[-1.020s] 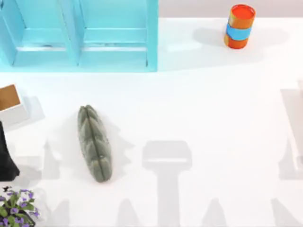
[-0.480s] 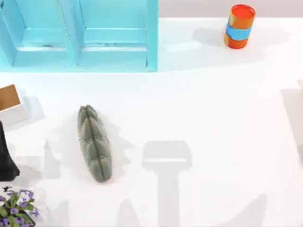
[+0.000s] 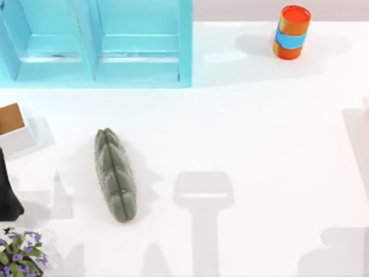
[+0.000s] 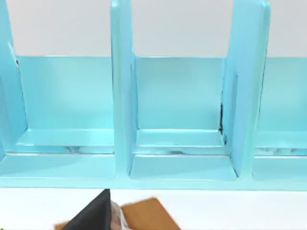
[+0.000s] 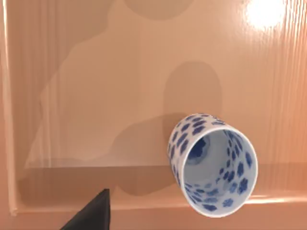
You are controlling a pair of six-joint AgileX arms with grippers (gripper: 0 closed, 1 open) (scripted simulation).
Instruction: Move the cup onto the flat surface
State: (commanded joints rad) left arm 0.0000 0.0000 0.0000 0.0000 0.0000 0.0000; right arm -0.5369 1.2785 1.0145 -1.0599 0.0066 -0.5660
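Below the right arm's camera, the small white cup with blue spots [image 5: 211, 164] stands upright on a shiny brown wooden tray [image 5: 72, 96]. It looks light, hard, slippery and easy to break, so pinch it gently across its round rim. I cannot tell if either tool is open or closed.

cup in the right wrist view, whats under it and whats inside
The cup, white with blue spots, stands upright on a smooth tan wooden surface. Its inside looks empty, showing a blue mark at the bottom. The surface directly under its base is covered.
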